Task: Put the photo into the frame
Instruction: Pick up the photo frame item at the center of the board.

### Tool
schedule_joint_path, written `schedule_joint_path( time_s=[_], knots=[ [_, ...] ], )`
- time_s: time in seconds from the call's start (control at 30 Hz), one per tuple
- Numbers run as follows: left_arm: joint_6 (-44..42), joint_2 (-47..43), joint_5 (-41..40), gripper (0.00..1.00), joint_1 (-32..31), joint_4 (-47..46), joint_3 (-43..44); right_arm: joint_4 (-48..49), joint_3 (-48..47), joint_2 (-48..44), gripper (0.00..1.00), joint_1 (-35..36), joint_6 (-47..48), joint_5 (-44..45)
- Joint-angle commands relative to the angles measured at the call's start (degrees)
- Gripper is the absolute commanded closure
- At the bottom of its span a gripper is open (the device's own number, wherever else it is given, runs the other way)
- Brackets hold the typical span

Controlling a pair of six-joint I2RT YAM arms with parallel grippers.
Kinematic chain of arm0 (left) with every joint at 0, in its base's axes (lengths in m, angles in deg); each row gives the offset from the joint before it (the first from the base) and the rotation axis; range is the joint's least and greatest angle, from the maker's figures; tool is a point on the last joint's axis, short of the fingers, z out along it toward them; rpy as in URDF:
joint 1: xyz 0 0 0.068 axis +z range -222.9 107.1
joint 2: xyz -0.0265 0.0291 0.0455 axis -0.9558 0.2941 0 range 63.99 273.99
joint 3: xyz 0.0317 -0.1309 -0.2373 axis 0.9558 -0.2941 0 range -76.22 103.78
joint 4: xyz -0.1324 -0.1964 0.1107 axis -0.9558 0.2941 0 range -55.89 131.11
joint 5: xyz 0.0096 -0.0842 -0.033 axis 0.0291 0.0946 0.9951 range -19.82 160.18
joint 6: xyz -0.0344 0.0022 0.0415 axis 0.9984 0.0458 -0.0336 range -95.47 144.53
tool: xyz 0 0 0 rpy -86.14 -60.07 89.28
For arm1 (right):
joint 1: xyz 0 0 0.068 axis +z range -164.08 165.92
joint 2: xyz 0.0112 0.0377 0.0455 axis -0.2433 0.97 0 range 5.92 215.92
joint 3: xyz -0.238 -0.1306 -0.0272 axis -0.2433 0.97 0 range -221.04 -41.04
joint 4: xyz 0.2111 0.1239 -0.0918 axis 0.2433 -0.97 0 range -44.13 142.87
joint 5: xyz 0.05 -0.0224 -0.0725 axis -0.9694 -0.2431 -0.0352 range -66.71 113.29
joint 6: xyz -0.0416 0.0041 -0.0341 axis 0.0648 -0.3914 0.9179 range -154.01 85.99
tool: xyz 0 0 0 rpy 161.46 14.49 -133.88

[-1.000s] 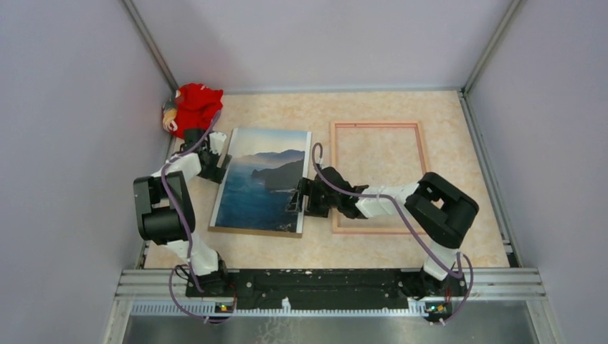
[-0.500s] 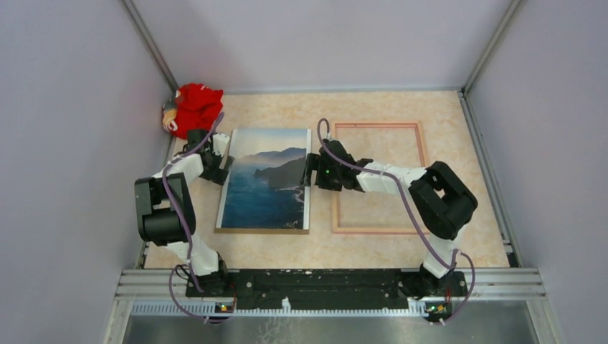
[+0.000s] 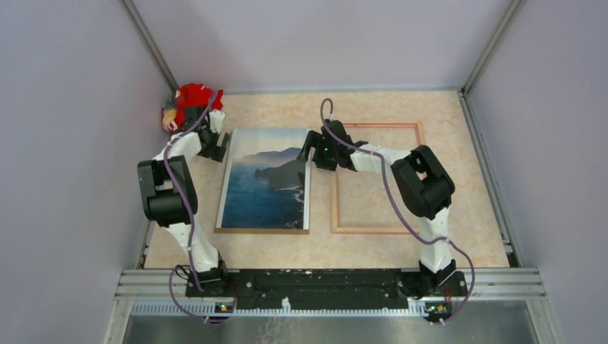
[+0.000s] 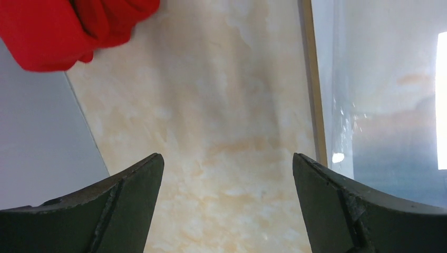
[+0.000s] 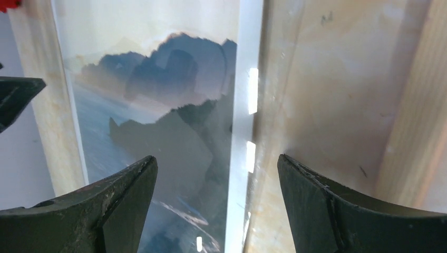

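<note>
The photo (image 3: 265, 179), a blue landscape, lies flat on the table on a brown backing board whose near edge (image 3: 262, 230) shows. The frame (image 3: 373, 231) lies flat to its right, its opening showing bare table. My left gripper (image 3: 216, 143) is open and empty beside the photo's far-left corner; the left wrist view shows table between its fingers (image 4: 132, 200) and the photo (image 4: 379, 105) to the right. My right gripper (image 3: 310, 152) is open. In the right wrist view it (image 5: 216, 158) straddles the right edge of the photo (image 5: 158, 105), beside the frame's wood rim (image 5: 416, 105).
A red cloth item (image 3: 195, 102) lies in the far-left corner against the wall and shows in the left wrist view (image 4: 68, 26). Grey walls enclose the table on three sides. A metal rail (image 3: 330, 279) runs along the near edge.
The photo and its board turned square to the frame. My right gripper slid along the photo's right edge toward the far end. My left gripper moved a little, toward the red cloth.
</note>
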Motion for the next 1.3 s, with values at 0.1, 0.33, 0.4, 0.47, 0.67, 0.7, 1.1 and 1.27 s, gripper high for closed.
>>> schedule_joint_path(
  time_s=[0.1,0.33,0.4,0.47,0.67,0.7,1.1,1.27],
  knots=[
    [3.89,8.03,-2.43,0.02,-0.83,-0.97,5.85,-0.60,-4.34,4.89,0.15,-0.97,-3.61,4.36],
    [4.44,8.90,-2.00,0.02,-2.79,-2.93,2.50,0.79,-2.60,5.80,0.15,-1.85,-7.11,8.34],
    [4.48,8.84,-2.03,0.02,-3.15,-3.35,1.57,3.38,-1.56,6.00,0.16,-2.24,-8.89,7.91],
    [4.47,8.60,-1.97,0.02,-3.30,-3.60,0.85,5.59,-0.75,6.28,0.16,-2.56,-10.55,7.04],
    [4.49,8.21,-1.86,0.01,-4.21,-4.05,-0.56,14.59,2.03,6.94,0.16,-3.32,-14.97,1.84],
    [4.37,8.21,-1.99,0.02,-4.34,-4.09,-0.77,16.74,3.11,6.95,0.17,-3.57,-15.89,0.77],
    [3.85,8.55,-3.94,0.02,-6.76,-5.52,-2.53,44.80,13.61,5.14,0.22,-5.62,-28.30,-6.70],
    [3.82,8.74,-4.56,0.02,-6.99,-5.71,-2.59,44.27,13.62,2.62,0.23,-5.57,-25.98,-6.74]
  ],
)
